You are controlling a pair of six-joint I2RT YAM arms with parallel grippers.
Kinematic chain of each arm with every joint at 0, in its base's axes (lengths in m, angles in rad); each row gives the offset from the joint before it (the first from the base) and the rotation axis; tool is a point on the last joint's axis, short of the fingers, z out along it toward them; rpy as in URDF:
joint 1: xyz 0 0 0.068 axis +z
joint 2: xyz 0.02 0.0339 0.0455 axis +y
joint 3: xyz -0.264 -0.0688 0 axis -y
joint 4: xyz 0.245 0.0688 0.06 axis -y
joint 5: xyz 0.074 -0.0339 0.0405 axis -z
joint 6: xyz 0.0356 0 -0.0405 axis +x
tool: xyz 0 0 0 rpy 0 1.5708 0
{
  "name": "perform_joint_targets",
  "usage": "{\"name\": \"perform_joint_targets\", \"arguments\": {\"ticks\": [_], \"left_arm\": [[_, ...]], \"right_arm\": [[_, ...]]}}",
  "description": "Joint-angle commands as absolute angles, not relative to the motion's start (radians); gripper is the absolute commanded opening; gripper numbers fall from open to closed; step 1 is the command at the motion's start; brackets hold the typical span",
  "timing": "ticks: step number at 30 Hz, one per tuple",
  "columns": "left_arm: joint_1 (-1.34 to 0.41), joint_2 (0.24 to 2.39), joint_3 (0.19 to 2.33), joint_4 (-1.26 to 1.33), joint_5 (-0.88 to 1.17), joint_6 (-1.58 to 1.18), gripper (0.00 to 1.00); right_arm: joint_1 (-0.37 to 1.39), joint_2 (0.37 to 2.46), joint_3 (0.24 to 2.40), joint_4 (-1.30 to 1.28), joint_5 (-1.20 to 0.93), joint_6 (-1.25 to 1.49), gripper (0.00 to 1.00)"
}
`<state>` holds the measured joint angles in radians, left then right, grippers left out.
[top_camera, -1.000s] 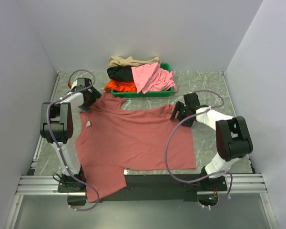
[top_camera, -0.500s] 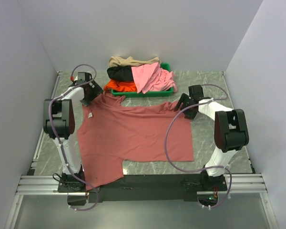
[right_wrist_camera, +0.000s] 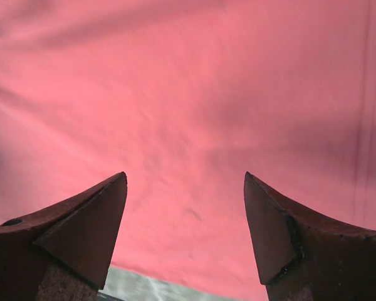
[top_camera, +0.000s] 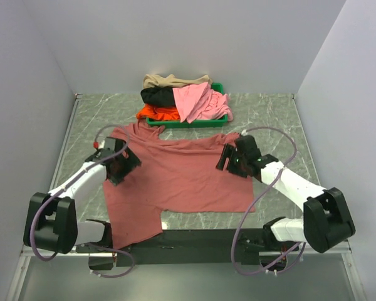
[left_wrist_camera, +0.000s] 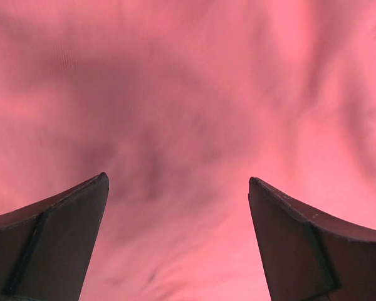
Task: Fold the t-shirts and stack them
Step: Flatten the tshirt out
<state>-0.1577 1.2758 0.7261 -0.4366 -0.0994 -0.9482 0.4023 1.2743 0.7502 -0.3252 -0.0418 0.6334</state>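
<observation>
Both angled low over the brick-red t-shirt [top_camera: 182, 182], left tool [left_wrist_camera: 178, 182] and right tool [right_wrist_camera: 185, 175] gape apart, empty.

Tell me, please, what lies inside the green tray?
Four crumpled t-shirts: tan shirt on top at the back, black shirt beneath it, pink shirt draped rightwards, orange-red shirt at front left. They hide the floor of the green tray and anything lower.
</observation>
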Motion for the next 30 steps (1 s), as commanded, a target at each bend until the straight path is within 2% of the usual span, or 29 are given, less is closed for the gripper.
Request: {"name": "perform_joint_targets", "arguments": {"ticks": [1,5,10,15,22,26,30], "left_arm": [[-0.215,1.235,0.664,-0.451,-0.071,-0.966,0.99],[-0.216,1.262,0.629,-0.391,-0.049,-0.943,0.99],[-0.216,1.397,0.69,-0.332,-0.031,-0.914,0.99],[-0.216,1.515,0.764,-0.296,0.009,-0.888,0.99],[-0.215,1.718,0.974,-0.34,0.003,-0.844,0.99],[-0.213,1.767,1.058,-0.371,-0.02,-0.819,0.99],[-0.225,1.7,1.091,-0.455,-0.021,-0.804,0.99]], "right_arm": [[0.432,1.288,0.686,-0.318,-0.02,0.698,0.82],[0.431,1.364,0.698,-0.296,-0.015,0.701,0.82],[0.4,1.517,0.788,-0.344,0.052,0.681,0.82],[0.292,1.635,0.865,-0.337,-0.063,0.626,0.79],[0.175,1.776,1.008,-0.327,-0.166,0.598,0.77],[0.164,1.81,1.103,-0.359,-0.135,0.588,0.76],[0.17,1.683,1.089,-0.331,-0.159,0.613,0.75]]}}
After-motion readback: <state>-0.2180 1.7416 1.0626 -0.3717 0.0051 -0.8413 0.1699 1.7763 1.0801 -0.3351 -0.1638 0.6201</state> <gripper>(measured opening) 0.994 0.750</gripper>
